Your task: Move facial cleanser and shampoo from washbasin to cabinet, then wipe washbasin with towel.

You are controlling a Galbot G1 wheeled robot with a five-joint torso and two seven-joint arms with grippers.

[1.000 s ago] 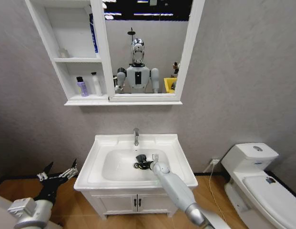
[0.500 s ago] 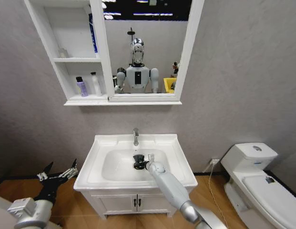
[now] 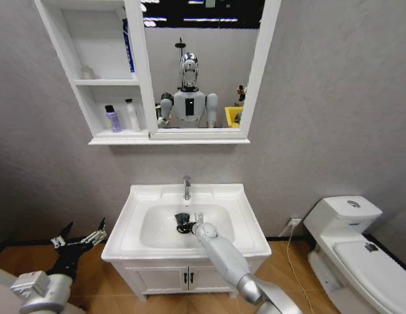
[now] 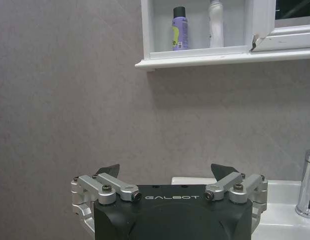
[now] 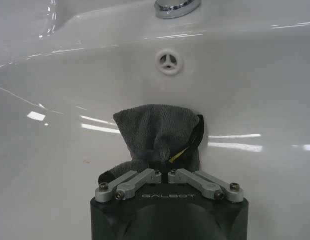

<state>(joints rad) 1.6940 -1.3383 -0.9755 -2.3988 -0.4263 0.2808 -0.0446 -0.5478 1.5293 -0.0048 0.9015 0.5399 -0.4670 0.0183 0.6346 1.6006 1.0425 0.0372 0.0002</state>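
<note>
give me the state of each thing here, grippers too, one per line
right gripper: shut on the towel, down in the bowl
towel: bunched, pressed on the bowl wall below the overflow hole
washbasin: top bare of bottles
left gripper: open, holding nothing, held level, well above the washbasin's top and off to its left
purple bottle: upright on the bottom shelf
white bottle: upright beside it
cabinet: open-fronted

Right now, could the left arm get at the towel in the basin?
Probably not: the left end effector is held open well above the washbasin's top, off to its left, and the right end effector is clamped on the towel in the bowl.
</note>
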